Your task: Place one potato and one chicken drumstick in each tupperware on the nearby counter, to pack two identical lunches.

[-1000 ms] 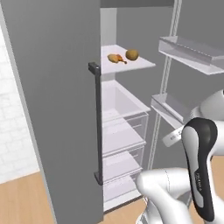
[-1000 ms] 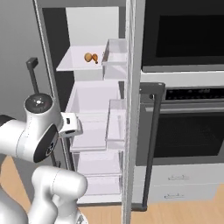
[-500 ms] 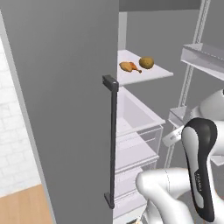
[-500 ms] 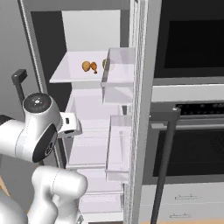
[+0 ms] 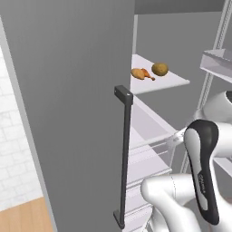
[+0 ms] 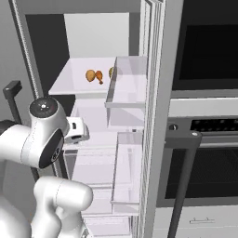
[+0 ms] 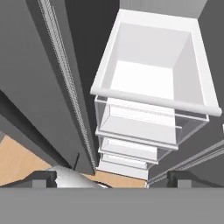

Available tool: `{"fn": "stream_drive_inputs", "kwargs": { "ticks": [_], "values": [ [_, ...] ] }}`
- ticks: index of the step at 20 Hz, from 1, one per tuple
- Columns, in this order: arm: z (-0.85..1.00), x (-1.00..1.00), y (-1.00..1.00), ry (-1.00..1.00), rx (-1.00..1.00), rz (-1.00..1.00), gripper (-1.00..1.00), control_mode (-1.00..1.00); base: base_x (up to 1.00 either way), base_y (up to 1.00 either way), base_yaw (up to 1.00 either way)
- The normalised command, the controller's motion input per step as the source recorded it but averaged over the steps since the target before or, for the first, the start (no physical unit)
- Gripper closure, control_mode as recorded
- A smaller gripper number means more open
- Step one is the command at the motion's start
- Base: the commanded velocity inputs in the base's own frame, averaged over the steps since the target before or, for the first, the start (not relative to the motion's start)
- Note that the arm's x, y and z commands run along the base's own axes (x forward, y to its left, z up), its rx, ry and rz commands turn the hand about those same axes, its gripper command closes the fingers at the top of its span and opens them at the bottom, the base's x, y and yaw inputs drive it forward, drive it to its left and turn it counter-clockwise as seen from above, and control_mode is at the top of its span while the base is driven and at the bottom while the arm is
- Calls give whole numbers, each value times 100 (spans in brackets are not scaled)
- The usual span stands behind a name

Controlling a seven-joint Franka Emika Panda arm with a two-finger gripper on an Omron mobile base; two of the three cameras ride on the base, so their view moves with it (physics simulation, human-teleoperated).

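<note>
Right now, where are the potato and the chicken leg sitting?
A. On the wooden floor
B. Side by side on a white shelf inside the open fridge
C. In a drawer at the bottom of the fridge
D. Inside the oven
B. The potato and the chicken drumstick lie next to each other on the white fridge shelf, above the clear drawers.

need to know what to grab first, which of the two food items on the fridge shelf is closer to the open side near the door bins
The potato: round and tan, it lies on the door-bin side of the shelf. The orange-brown drumstick lies beside it, nearer the closed door.
</note>
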Motion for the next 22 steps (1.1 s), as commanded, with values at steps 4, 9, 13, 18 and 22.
{"fn": "stream_drive_inputs", "kwargs": {
  "ticks": [4, 9, 13, 18, 22],
  "values": [
    [27, 58, -9, -22, 5, 0, -100, -100, 0, 0, 0],
    [99, 61, -4, -28, 4, 0, -100, -100, 0, 0, 0],
    [99, 62, 0, -12, -4, -11, -100, -100, 0, 0, 0],
    [23, 49, 0, -1, -5, -22, -100, -100, 0, 0, 0],
    [0, 55, -3, 0, -1, -19, -100, -100, 0, 0, 0]
  ]
}}
